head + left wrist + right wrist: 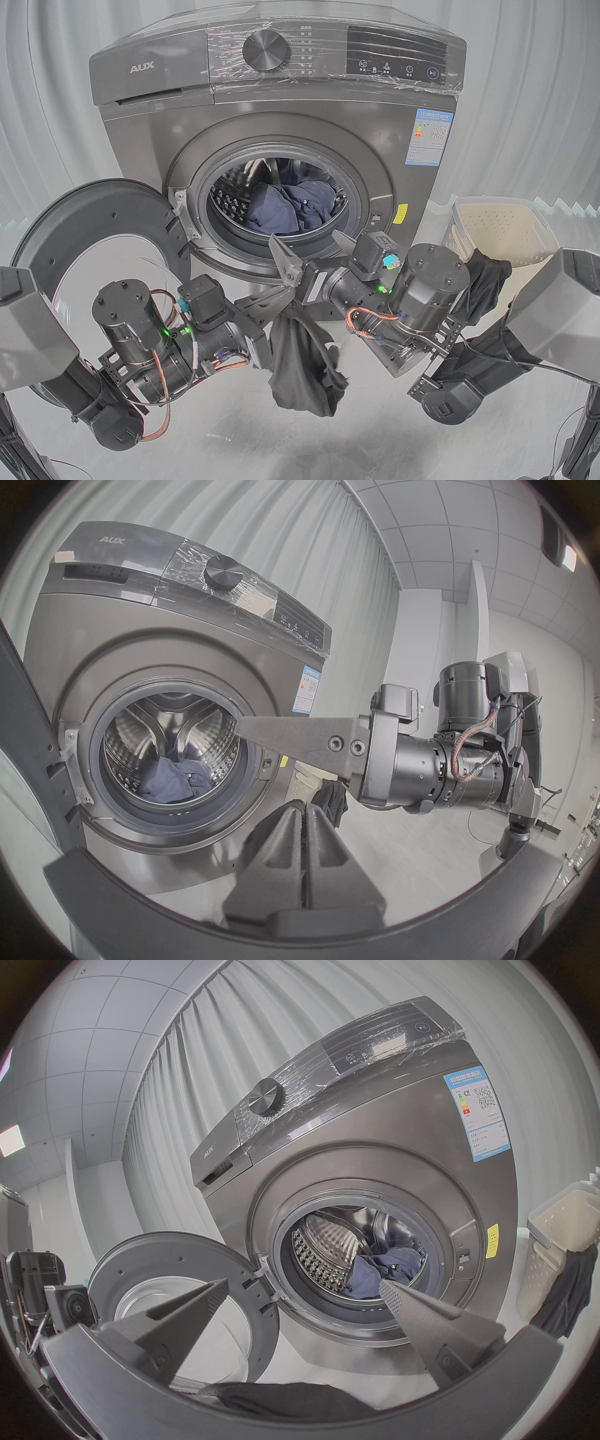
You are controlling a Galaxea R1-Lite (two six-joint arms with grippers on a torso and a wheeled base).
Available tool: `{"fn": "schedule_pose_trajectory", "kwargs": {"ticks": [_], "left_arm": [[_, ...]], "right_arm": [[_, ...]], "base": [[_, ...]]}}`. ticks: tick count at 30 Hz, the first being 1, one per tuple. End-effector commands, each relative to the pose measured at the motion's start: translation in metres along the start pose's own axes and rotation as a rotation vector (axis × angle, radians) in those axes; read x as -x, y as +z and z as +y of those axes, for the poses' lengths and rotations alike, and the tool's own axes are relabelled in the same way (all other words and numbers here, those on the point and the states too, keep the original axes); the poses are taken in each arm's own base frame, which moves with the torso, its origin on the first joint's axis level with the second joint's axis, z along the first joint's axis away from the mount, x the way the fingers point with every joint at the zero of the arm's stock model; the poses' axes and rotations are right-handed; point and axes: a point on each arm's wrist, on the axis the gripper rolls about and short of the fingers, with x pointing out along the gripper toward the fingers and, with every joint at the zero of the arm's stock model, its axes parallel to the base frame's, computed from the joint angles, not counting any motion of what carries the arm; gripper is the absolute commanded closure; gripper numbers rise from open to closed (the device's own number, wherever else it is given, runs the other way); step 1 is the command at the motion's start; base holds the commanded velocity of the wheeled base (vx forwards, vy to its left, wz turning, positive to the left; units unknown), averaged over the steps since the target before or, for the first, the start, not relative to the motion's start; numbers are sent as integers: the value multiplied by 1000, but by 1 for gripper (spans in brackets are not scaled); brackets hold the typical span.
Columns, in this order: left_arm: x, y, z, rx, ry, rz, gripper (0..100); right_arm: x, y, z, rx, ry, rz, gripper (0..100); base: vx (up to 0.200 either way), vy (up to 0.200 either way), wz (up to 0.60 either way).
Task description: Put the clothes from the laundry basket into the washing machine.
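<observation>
The left end effector (pixel 282 305), shut on a dark garment (pixel 306 375) dangling below the washing machine (pixel 156 137) opening, could snag the trailing folds on its rim and lose them, while the right end effector (pixel 312 250) gapes wide, empty.

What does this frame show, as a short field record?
washer door: open, on the robot's left
drum: blue clothes inside
left gripper: shut on dark garment, hanging before the washing machine
right gripper: open, facing the drum
laundry basket: right of the machine, black garment over its rim
</observation>
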Motion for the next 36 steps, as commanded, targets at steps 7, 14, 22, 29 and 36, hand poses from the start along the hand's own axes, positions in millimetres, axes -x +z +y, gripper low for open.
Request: {"fn": "schedule_pose_trajectory", "kwargs": {"ticks": [7, 14, 22, 29, 36], "left_arm": [[5, 9, 9, 9, 45, -29, 100], [16, 29, 12, -5, 61, -92, 100], [23, 53, 13, -27, 69, -182, 100], [22, 57, 18, -35, 87, -199, 100], [18, 63, 20, -38, 93, -227, 100]], "right_arm": [[3, 12, -29, 18, -73, -7, 0], [12, 4, -52, 47, -134, 56, 0], [23, -17, -86, 92, -170, 168, 0], [33, -34, -90, 121, -156, 249, 0], [51, -73, -79, 161, -68, 398, 0]], "base": [[0, 0, 0], [0, 0, 0], [0, 0, 0], [0, 0, 0], [0, 0, 0]]}}
